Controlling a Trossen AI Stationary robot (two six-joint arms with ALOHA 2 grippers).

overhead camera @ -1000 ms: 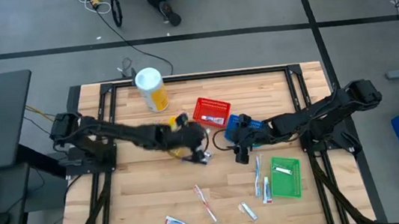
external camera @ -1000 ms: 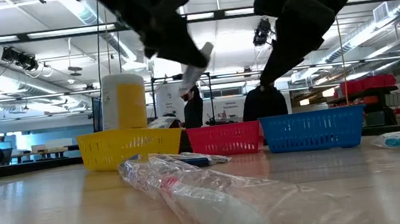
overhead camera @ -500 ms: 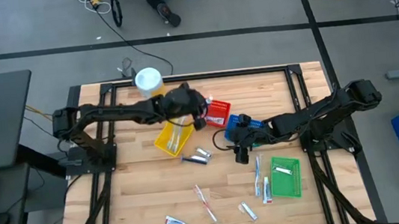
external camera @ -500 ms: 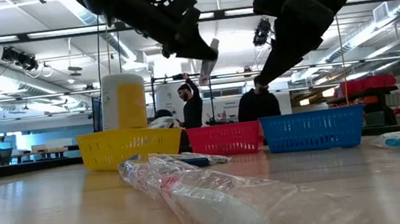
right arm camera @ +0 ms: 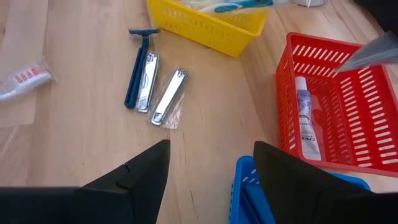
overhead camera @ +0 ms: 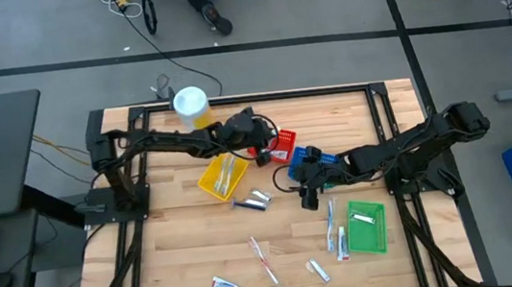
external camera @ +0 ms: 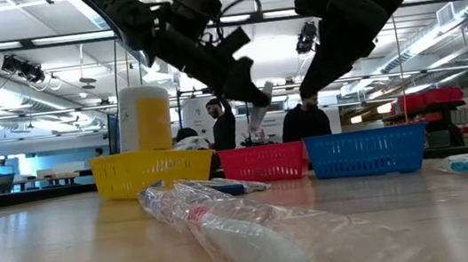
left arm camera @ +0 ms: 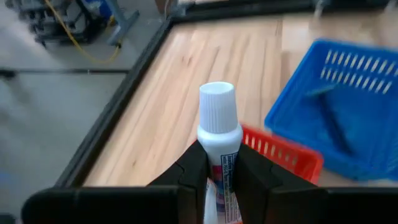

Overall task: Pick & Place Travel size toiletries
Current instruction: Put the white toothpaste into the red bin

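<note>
Toothpaste tube (left arm camera: 219,146) is pinched between my left gripper's (overhead camera: 263,149) fingers (left arm camera: 189,177), cap pointing away from the wrist, held up in the air right over the red basket (overhead camera: 276,143). From table level you can see the tube (external camera: 259,121) hanging above the basket's rim (external camera: 263,162). One tube (right arm camera: 305,118) already lies inside the red basket. My right gripper (overhead camera: 308,193) hovers over the near edge of the blue basket (overhead camera: 308,162), fingers (right arm camera: 142,171) spread with nothing between them. On the bare wood next to the yellow basket (overhead camera: 222,175) sit a blue razor (right arm camera: 137,64) and two wrapped nail clippers (right arm camera: 166,96), side by side. More toothbrushes (overhead camera: 330,227) and tubes (overhead camera: 224,284) are scattered toward the front, near the green basket (overhead camera: 367,227).
</note>
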